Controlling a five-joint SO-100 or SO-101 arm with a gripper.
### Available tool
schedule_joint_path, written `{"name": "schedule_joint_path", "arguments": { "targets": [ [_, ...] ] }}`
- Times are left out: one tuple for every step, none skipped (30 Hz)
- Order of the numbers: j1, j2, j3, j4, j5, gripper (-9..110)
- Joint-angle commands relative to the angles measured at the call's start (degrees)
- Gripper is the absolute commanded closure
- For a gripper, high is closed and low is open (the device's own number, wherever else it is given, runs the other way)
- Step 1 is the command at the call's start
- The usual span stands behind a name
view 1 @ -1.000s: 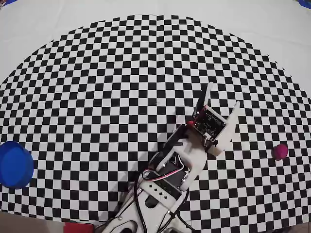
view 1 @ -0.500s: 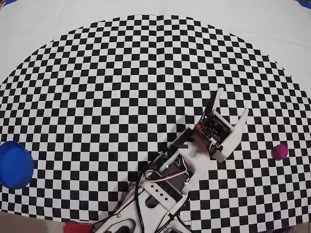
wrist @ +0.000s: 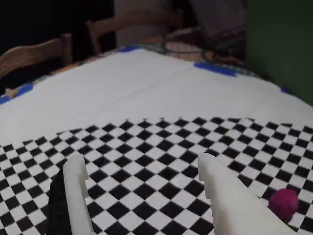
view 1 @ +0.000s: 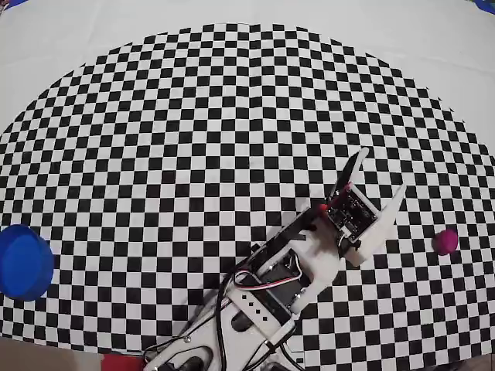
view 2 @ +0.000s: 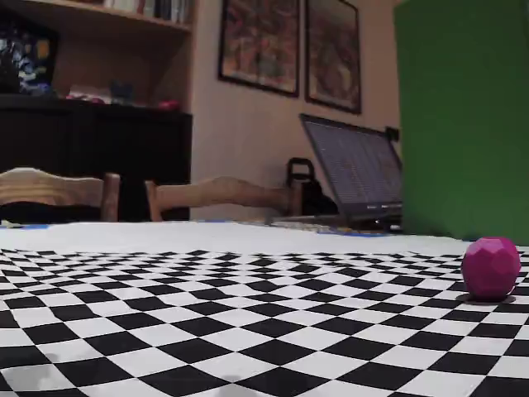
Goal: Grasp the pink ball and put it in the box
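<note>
Overhead: red object (view 1: pixel 116 360), perhaps flat.

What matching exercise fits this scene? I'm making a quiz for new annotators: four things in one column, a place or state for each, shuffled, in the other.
Things:
1. ball
2. box
3. gripper
4. laptop

Places or states:
A. open and empty, above the checkered mat
B. at the left edge of the overhead view
C. open-lidded, behind the table in the fixed view
D. on the mat near the right edge of the overhead view

Pairs: 1-D, 2-B, 3-A, 4-C
</note>
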Motion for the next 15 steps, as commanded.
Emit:
{"name": "schedule_joint_path", "arguments": {
  "targets": [
    [2.0, -0.4, 0.4, -0.4, -0.5, 75],
    [2.5, -0.5, 0.4, -0.4, -0.5, 75],
    [3.1, -0.5, 0.4, -0.3, -0.5, 75],
    [3.5, -0.5, 0.4, -0.3, -0.5, 75],
    [4.1, -0.5, 0.4, -0.3, -0.5, 75],
    [4.7, -0.5, 0.4, -0.3, -0.5, 75],
    [5.1, -0.5, 0.4, -0.3, -0.5, 75],
    [5.4, -0.5, 0.4, -0.3, -0.5, 75],
    [5.9, -0.5, 0.4, -0.3, -0.5, 75],
    [6.3, -0.5, 0.4, -0.3, -0.5, 75],
    [6.8, -0.5, 0.4, -0.4, -0.5, 75],
    [7.1, -0.5, 0.4, -0.4, -0.5, 75],
    [7.5, -0.5, 0.4, -0.4, -0.5, 75],
    [7.8, -0.5, 0.4, -0.5, -0.5, 75],
    [8.3, -0.5, 0.4, -0.5, -0.5, 75]
  ]
}}
